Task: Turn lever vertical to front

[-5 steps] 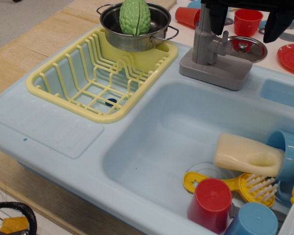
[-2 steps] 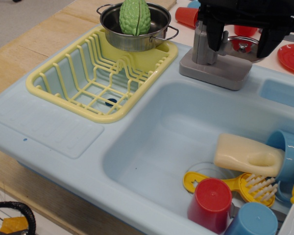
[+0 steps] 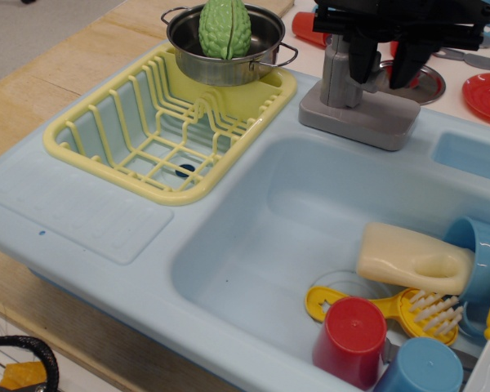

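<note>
My black gripper (image 3: 382, 72) hangs over the grey tap at the back of the blue toy sink. Its two fingers (image 3: 362, 64) stand a small gap apart, just right of the tall tap column (image 3: 335, 77) and above the broad tap base (image 3: 355, 118). The lever sits where the fingers come down. It is hidden behind the left finger, so I cannot tell its angle or whether a finger touches it. Red and silver from things behind show through the gap.
A yellow dish rack (image 3: 106, 122) lies at the left, with a steel pot (image 3: 229, 69) holding a green vegetable (image 3: 224, 28). The sink basin (image 3: 269, 229) holds a cream bottle (image 3: 412, 257), a yellow brush (image 3: 392, 306), a red cup (image 3: 351, 339) and blue cups (image 3: 420, 367). A red plate (image 3: 486, 94) and a silver lid (image 3: 425, 82) lie behind the tap.
The gripper has come down over the tap. Its fingers have closed in from wide apart to a narrow gap around the lever's place, and the lever is now covered.
</note>
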`<state>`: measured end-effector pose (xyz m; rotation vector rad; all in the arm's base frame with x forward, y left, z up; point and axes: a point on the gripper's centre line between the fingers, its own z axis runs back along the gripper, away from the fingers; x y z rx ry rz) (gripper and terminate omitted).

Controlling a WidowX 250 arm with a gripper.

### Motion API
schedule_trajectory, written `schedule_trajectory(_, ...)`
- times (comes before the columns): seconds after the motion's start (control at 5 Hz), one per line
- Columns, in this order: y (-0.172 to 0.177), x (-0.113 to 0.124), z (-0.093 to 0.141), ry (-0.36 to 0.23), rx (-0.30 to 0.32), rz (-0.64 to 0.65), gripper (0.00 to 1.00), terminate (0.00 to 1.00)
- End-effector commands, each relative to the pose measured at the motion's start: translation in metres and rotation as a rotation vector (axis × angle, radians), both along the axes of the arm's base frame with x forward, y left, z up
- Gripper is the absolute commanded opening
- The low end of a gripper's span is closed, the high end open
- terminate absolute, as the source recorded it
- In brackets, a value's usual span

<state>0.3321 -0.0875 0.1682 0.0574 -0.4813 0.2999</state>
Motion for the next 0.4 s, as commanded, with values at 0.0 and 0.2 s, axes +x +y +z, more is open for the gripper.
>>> schedule_trajectory(0.0,0.004,-0.001,0.015,-0.069,-0.028,0.005,0.00,0.00)
schedule_trajectory(0.2,0.005,-0.013,0.013,-0.089,-0.055,0.039,0.00,0.00)
